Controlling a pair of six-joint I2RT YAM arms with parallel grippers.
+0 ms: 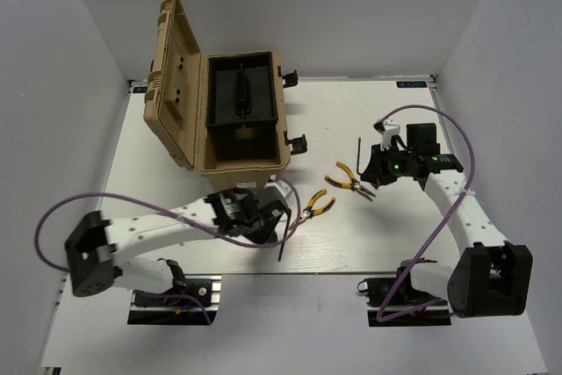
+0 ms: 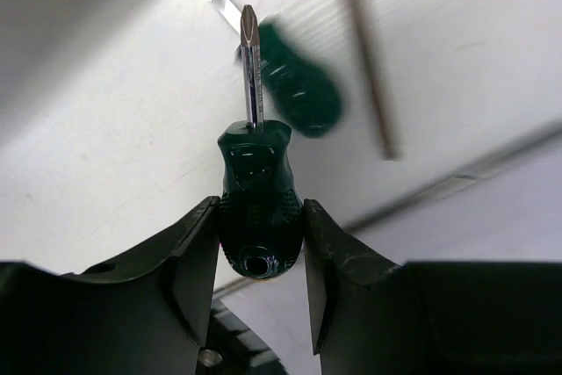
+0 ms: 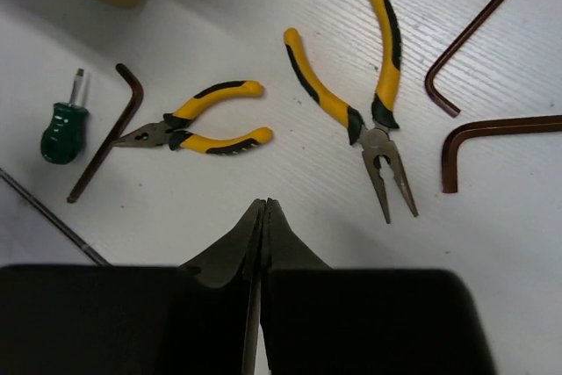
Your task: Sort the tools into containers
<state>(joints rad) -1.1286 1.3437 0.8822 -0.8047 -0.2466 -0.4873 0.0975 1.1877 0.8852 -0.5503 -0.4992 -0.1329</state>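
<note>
Okay, the main risk is the grip: your left gripper [image 2: 261, 212] is clamped on the screwdriver [image 2: 255, 173] only at the fat butt end of the green handle, with the shaft sticking straight out ahead. It could pivot or slip if you swing fast. The tip could also catch the near wall of the toolbox [image 1: 246, 167] on the way over, so judge the lift before crossing the rim. Watch the purple cable [image 1: 53, 217] looping by that arm too. The second screwdriver [image 3: 63, 129] lies on the table [image 1: 351, 252] beside a hex key [image 3: 105, 145]; it is round and likely to roll if nudged. Your right gripper [image 3: 263, 208] has its fingers pressed together on nothing, so it must open before you go for the small pliers [image 3: 174, 133] or the long pliers [image 3: 376, 136] below it. As for pose, the left arm reaches low toward the centre, with its wrist just in front of the toolbox. The right arm is bent, with its wrist raised and looking down on the pliers. The toolbox stands open at the far left with its lid swung left and the black tray [image 1: 239, 94] showing inside. The other loose tools lie to its right between the arms.
</note>
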